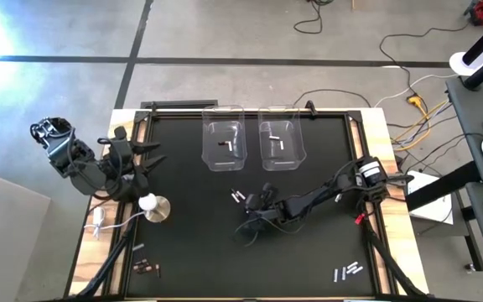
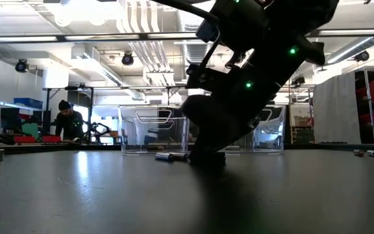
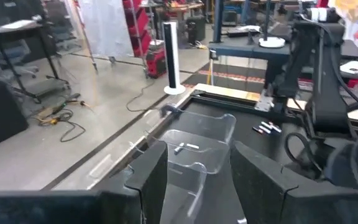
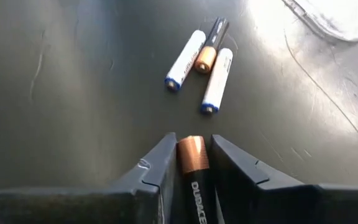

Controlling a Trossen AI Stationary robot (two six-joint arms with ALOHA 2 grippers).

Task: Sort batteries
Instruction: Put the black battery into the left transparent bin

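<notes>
My right gripper (image 4: 191, 144) is low over the black mat's middle (image 1: 254, 220) and shut on a dark battery with a copper end (image 4: 192, 163). Just ahead of it, three loose batteries lie on the mat: two white ones (image 4: 185, 60) (image 4: 217, 79) and a dark, copper-tipped one (image 4: 211, 45). In the low view they lie beside the gripper (image 2: 171, 156). My left gripper (image 3: 194, 180) hangs open and raised at the table's left side (image 1: 141, 159), holding nothing. My right gripper pinches the dark battery by its two long sides (image 4: 180, 163) between the two fingers. The battery lies along the fingers, its copper end (image 4: 191, 149) showing at their tips. The fingers slant down toward the mat. I cannot tell whether the battery is clear of the mat.
Two clear bins (image 1: 223, 144) (image 1: 281, 143) stand at the far middle, each holding a battery or two. More batteries lie at the near left (image 1: 147, 267) and near right (image 1: 348, 270). A white knob on a round base (image 1: 152, 205) stands near my left arm.
</notes>
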